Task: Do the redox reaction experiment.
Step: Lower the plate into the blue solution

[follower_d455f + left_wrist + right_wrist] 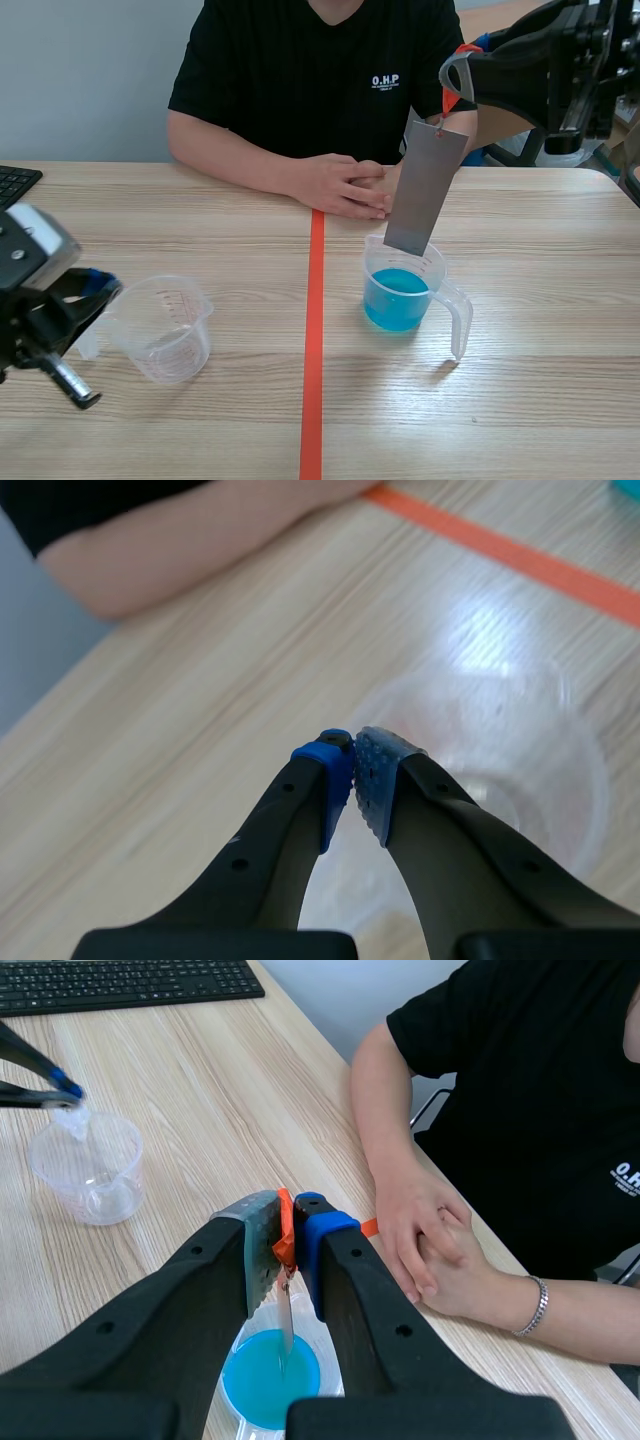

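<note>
A grey metal sheet (425,190) hangs from an orange tag (452,95), and my right gripper (458,75) is shut on that tag high above the table. The sheet's lower end dips into a clear measuring cup of blue liquid (405,290). From the right wrist view, the tag (285,1240) is pinched in the right gripper (290,1230), with the sheet's thin edge (285,1320) over the blue cup (270,1375). My left gripper (100,290) is shut on nothing near an empty clear measuring cup (165,330). Its pads (340,780) meet beside the cup (500,760).
A person sits across the table with clasped hands (345,185) resting just behind the blue cup. A black keyboard (15,180) lies at the far left edge. An orange tape line (314,350) runs down the table between the two cups.
</note>
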Tool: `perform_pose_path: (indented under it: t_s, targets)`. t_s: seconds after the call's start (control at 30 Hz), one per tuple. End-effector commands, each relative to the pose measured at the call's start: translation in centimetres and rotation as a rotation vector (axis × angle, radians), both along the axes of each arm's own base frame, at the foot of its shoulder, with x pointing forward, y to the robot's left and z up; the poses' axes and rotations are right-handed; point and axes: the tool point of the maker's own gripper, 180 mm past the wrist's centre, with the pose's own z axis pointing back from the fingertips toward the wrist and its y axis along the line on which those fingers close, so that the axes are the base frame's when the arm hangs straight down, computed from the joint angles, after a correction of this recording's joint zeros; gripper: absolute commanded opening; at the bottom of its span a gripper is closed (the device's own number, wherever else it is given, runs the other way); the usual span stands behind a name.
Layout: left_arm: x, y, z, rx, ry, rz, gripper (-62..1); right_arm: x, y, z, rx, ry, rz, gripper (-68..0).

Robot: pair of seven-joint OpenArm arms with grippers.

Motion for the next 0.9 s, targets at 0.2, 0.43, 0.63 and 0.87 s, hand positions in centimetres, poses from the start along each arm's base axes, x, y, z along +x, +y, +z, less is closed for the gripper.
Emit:
perform_pose_path:
  t_s: [0.2,0.43,0.63,0.87]
  targets:
    - [-5.6,5.7,-2.5,-0.042,0.138,0.201,-55.8,0.8,-0.7,0.6,0.021,-0.025,-0.021,-65.8]
    - [-11.5,7.5,-5.0,-0.052,0.272,0.323,-55.8,1.6,-1.0,-1.1,0.026,-0.003,-0.055,-65.8]
    - [-14.5,8.0,-6.0,-0.079,0.326,0.416,-55.8,1.8,-0.6,-2.2,0.025,-0.004,-0.055,-65.8]
    - [-17.0,7.6,-6.9,-0.125,0.368,0.506,-55.8,2.1,0.2,-4.3,0.015,0.009,-0.055,-65.8]
